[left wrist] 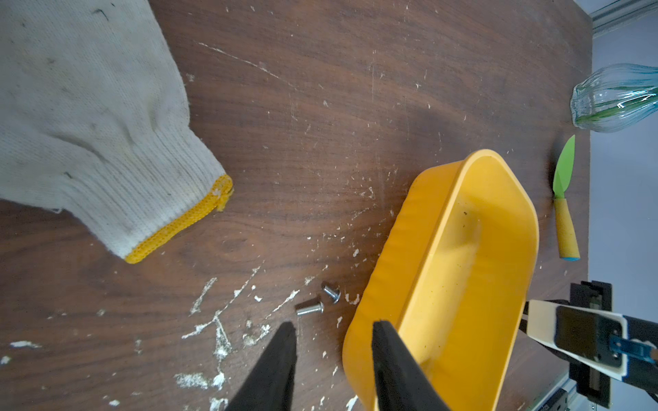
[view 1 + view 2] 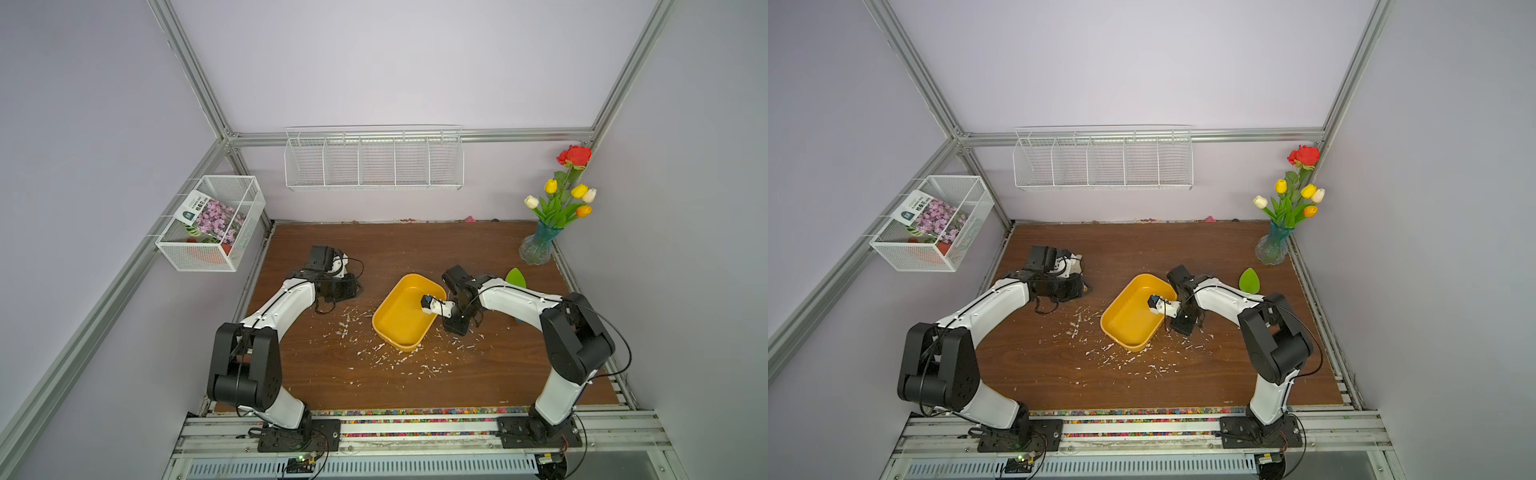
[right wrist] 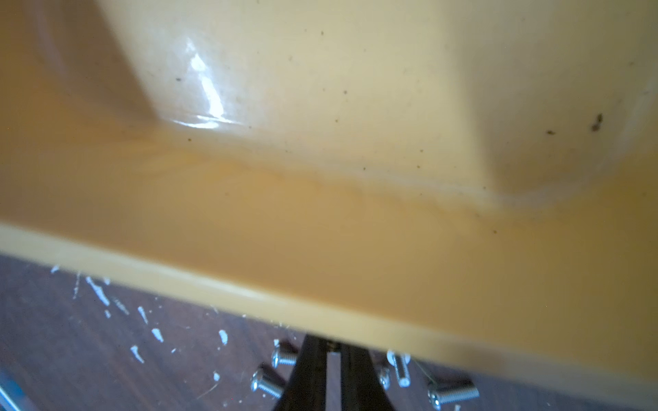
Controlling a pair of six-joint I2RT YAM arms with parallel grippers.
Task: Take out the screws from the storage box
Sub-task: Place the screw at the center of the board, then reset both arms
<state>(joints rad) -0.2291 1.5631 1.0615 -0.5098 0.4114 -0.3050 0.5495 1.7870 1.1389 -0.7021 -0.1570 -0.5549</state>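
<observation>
storage box (image 2: 400, 319): yellow tub near the middle of the wooden table (image 2: 415, 257), between the two arms in both top views. screws (image 3: 452, 393): several lie on the table outside the box, around the right gripper (image 3: 333, 356); two further screws (image 1: 309, 307) lie just beside the wall facing the left arm. right gripper: at the box rim, fingers a narrow slit apart; whether they pinch the rim cannot be told. left gripper (image 1: 334, 323): fingers apart, holding nothing. white flecks (image 2: 345, 328) surround the box.

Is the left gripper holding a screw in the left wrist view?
No: the left gripper has its fingers apart with nothing between them, and two screws lie loose on the table just beyond.
</observation>
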